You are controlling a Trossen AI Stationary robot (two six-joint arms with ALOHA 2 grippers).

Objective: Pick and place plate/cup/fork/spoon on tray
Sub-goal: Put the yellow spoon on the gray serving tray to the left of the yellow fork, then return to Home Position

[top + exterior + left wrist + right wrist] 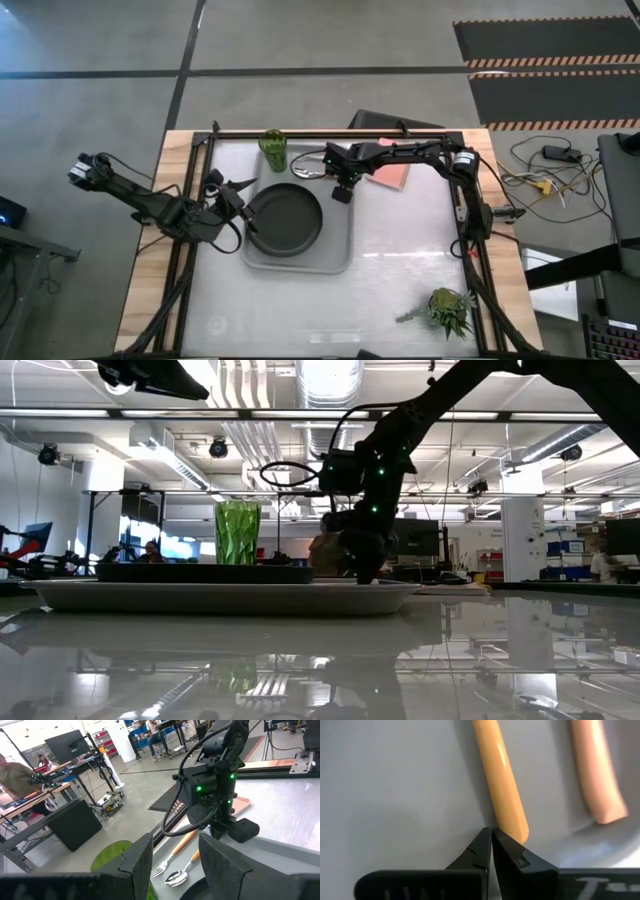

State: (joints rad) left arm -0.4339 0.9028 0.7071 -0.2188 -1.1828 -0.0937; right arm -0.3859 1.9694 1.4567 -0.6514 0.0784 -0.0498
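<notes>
The light-grey tray (330,250) holds the black plate (285,220) on its left half; both show in the low view, the tray (220,596) under the plate (205,572). The green cup (272,148) stands upright in the tray's far left corner. The fork (165,862) and the spoon (176,877) lie side by side at the tray's far edge, their orange handles toward the right. My right gripper (340,192) is shut and points down at the handles' ends. My left gripper (238,195) is open and empty, left of the plate. My right gripper comes from above with its shut fingertips (485,842) right beside the free end of one orange handle (512,822), which lies flat on the tray. I cannot tell whether they touch it, or whether it is the fork's or the spoon's handle.
A salmon-pink pad (392,176) lies under my right arm at the far side. A small leafy plant (448,310) stands near the table's right front. A second orange handle (597,780) lies beside the first. People and desks show in the room behind.
</notes>
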